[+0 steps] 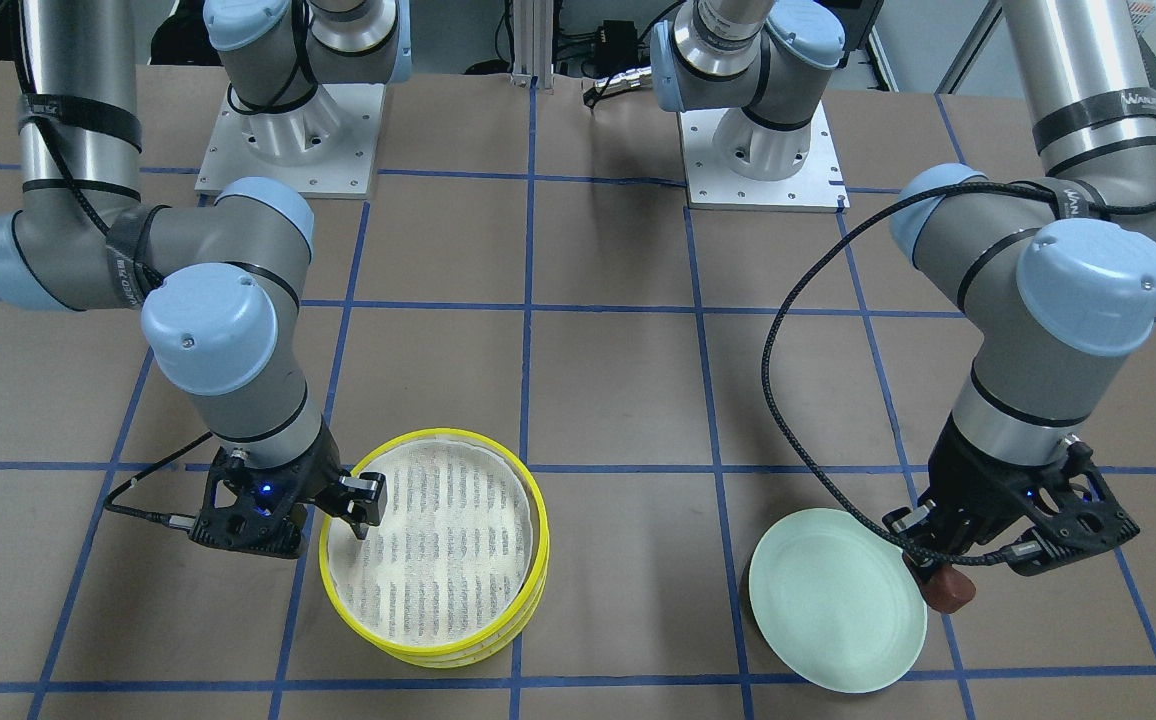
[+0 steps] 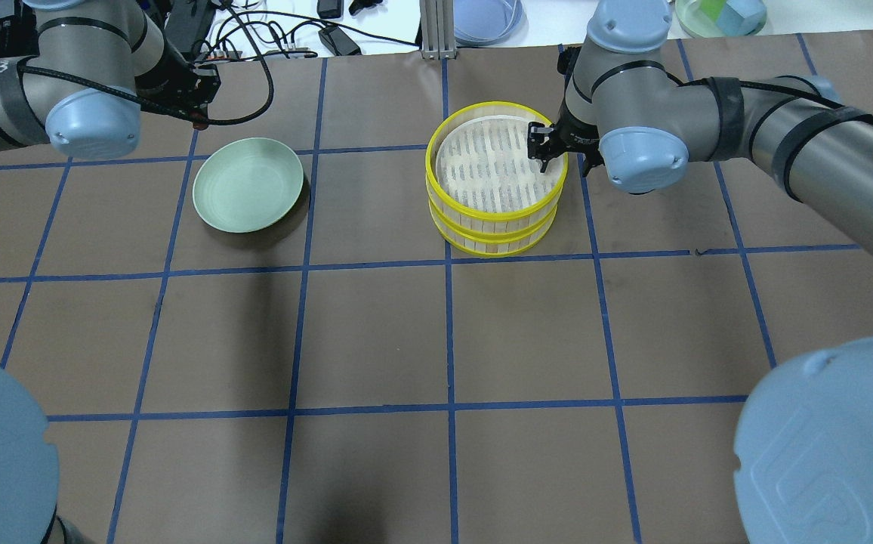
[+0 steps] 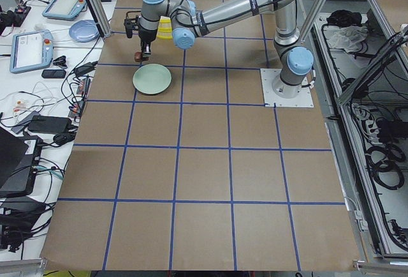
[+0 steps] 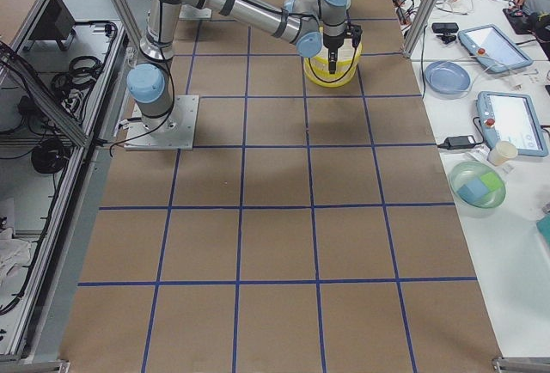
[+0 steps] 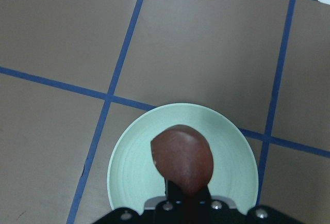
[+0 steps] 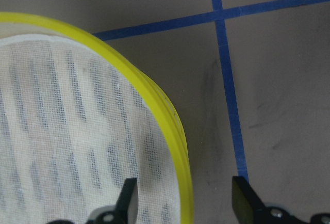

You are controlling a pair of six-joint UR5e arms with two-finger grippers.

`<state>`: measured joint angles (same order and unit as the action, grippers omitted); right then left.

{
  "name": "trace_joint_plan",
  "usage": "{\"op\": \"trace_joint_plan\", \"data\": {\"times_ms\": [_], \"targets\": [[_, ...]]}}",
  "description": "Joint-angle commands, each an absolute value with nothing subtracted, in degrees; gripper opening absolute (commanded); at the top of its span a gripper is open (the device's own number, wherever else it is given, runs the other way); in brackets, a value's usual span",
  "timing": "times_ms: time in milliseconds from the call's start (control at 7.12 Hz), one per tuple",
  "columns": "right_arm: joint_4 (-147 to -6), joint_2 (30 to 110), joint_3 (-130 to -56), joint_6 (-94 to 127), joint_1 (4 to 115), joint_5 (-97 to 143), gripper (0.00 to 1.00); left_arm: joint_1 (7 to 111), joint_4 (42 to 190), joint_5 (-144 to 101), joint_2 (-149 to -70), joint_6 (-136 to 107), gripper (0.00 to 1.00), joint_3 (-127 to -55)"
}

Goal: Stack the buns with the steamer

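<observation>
The steamer's two yellow-rimmed tiers (image 1: 448,540) stand stacked, and the top tier's white mesh (image 2: 491,162) is bare. My right gripper (image 1: 358,510) is open, its jaws astride the top tier's rim (image 6: 172,131), one finger (image 6: 129,201) inside and one outside. My left gripper (image 1: 943,578) is shut on the dark reddish-brown bun (image 5: 181,159) and holds it above the far edge of the pale green plate (image 5: 129,175). The cream-white bun is out of view.
The green plate (image 2: 248,183) lies about one grid square to the left of the steamer in the overhead view. Cables, a blue dish (image 2: 485,15) and a green bowl (image 2: 720,13) sit beyond the table's far edge. The arm bases (image 1: 288,140) are bolted at the near side.
</observation>
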<state>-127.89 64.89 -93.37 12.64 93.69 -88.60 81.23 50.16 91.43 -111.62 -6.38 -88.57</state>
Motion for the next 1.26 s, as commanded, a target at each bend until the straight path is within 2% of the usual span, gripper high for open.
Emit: {"op": "trace_joint_plan", "data": {"times_ms": [0,421,702,1123], "targets": [[-127.36,66.52,-92.81,11.7,93.52,-88.85,1.0,82.0,50.19,91.23,-111.1,-6.68,0.0,-88.33],[-105.28,79.49,-89.22,10.29,93.52,-90.78,1.0,84.53,50.1,91.14,-110.48,-13.85,0.0,-87.81],[-96.28,87.85,-87.9,9.76,93.87,-91.05,1.0,88.4,47.13,83.02,-110.48,-34.25,0.0,-87.8],[-87.54,90.96,-83.85,8.09,93.78,-92.29,1.0,95.69,38.97,82.62,-112.67,-48.38,0.0,-87.98]]}}
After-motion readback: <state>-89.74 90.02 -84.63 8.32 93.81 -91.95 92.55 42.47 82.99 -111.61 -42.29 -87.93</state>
